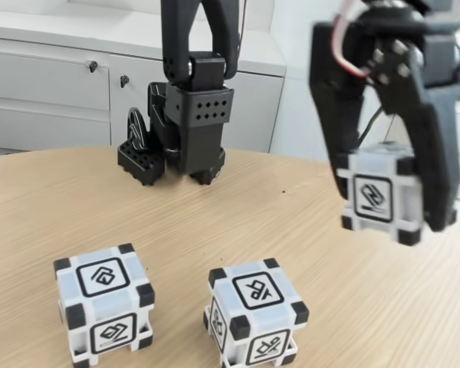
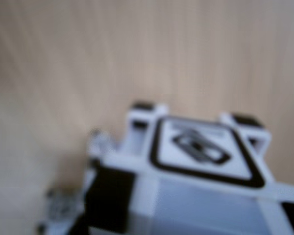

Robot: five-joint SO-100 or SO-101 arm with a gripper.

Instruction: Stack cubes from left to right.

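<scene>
White cube [image 1: 379, 195] hangs clamped inside the end effector [image 1: 391, 218] (above the table [image 1: 215, 222]).

A black two-finger gripper [image 1: 395, 207] clamps a white plastic cube with black corner blocks [image 1: 379, 195] and holds it clear above the round light wooden table [image 1: 54, 199]. Left of that raised cube, two matching white cubes [image 1: 103, 310] [image 1: 254, 316] sit on the table, apart from each other. Beyond them stands the arm's black base [image 1: 188, 126].

An office or lab: pale wooden table [image 1: 77, 199] before locked grey cabinets [image 1: 54, 84].
</scene>
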